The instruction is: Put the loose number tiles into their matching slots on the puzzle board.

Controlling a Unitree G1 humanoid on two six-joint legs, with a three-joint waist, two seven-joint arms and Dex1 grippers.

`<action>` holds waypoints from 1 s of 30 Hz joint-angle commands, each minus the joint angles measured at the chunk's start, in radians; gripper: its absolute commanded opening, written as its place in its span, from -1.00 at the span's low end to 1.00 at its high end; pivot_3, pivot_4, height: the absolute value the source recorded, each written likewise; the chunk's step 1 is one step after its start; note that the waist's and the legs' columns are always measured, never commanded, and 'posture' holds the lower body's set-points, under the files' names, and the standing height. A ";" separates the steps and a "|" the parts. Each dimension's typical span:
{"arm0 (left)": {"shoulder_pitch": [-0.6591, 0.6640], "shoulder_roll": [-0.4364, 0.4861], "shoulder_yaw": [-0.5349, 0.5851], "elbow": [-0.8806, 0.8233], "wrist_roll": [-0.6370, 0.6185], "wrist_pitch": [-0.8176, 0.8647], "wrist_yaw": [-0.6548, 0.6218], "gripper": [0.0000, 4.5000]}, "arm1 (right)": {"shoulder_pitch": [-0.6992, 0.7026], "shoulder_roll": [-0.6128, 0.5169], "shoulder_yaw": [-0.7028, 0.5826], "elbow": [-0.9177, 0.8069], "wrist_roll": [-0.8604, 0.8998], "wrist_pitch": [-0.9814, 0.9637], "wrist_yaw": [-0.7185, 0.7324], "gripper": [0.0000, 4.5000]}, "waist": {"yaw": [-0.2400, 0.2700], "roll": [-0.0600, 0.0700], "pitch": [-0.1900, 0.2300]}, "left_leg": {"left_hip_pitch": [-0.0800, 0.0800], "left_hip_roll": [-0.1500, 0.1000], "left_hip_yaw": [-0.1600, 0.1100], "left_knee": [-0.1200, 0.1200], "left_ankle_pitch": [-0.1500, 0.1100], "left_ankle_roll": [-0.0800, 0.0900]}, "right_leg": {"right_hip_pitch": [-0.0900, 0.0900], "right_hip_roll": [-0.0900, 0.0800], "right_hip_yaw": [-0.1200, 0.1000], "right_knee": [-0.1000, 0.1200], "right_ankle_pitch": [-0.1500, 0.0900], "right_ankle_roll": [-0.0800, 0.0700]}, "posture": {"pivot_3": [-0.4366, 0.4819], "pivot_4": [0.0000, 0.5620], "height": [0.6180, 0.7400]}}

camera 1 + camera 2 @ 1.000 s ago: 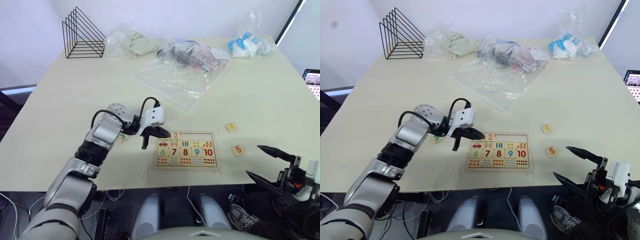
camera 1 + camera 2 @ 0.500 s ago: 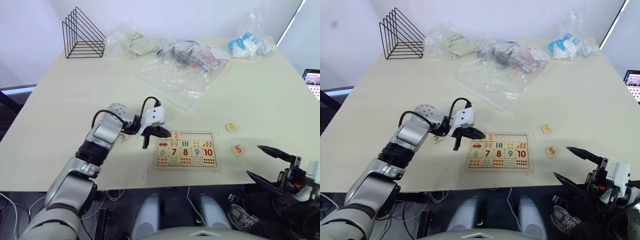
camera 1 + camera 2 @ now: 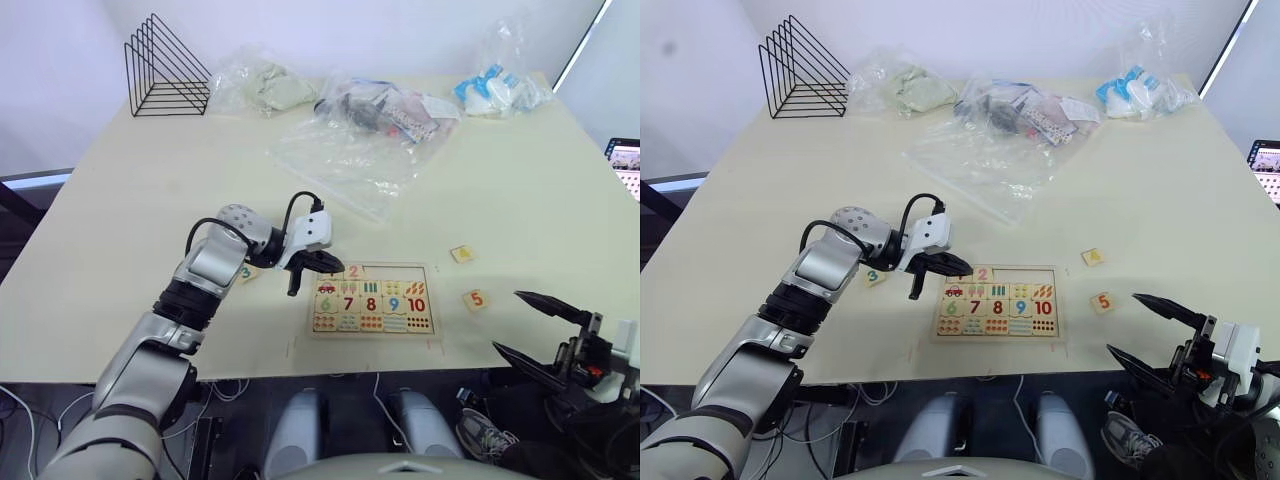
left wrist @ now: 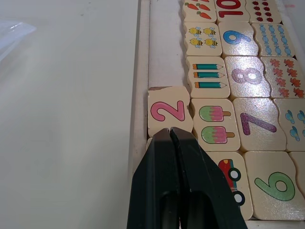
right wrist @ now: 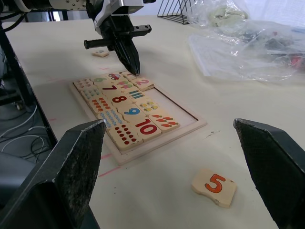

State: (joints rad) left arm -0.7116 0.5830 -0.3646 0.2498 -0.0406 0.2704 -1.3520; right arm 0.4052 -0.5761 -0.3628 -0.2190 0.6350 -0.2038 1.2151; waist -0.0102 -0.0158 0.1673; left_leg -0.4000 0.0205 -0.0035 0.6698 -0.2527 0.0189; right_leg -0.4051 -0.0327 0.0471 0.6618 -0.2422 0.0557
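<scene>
Puzzle board [image 3: 372, 303]: lies flat on the worktop [image 3: 150, 190], near its front edge, with picture tiles and the numbers 6 to 10 filling its lower rows.
Number slots [image 4: 164, 52]: the row along the board's far rim, bare wood beyond the 2 tile.
2 tile [image 4: 167, 111]: sits in the slot row, just ahead of the left fingertips, slightly overlapping the rim.
Left fingers [image 4: 170, 131]: pressed together with nothing between them, tips over the slot at the board's left end, right behind the 2 tile.
3 tile [image 3: 873, 277]: on the worktop to the left of the board, beside the left forearm.
4 tile [image 3: 461, 254]: on the worktop off the board's far right corner, well apart from both sets of fingers.
5 tile [image 5: 214, 185]: on the worktop right of the board, between the board and the right fingers.
Right fingers [image 3: 540, 330]: spread wide and empty, tips above the worktop near its front right edge.
Clear bags [image 3: 365, 140]: at the far side of the worktop, well away from both sets of fingers.
Wire rack [image 3: 163, 68]: at the far left corner.
</scene>
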 commanded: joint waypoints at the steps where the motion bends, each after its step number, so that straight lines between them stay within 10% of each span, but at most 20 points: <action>1: -0.008 -0.001 0.008 -0.014 -0.004 -0.012 0.000 -0.98 | 0.005 -0.004 -0.019 -0.031 0.008 -0.011 -0.002 1.00 | 0.000 0.000 0.000 | 0.000 0.000 0.000 0.000 0.000 0.000 | 0.000 0.000 0.000 0.000 0.000 0.000 | -0.05 -0.47 1.00; 30: 0.248 0.057 0.307 -0.200 -0.245 0.047 0.116 -0.98 | -0.024 -0.019 -0.027 0.001 0.017 0.010 0.001 1.00 | 0.000 0.000 0.000 | 0.000 0.000 -0.001 0.000 0.000 0.000 | 0.000 -0.001 0.000 0.000 0.000 0.000 | -0.05 -0.47 1.00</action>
State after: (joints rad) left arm -0.4771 0.6246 -0.1130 0.0954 -0.2423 0.3189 -1.2478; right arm 0.3824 -0.5856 -0.3638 -0.2152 0.6365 -0.1949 1.2157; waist -0.0106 -0.0156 0.1672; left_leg -0.3995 0.0211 -0.0054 0.6696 -0.2527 0.0189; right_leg -0.4051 -0.0334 0.0472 0.6619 -0.2422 0.0556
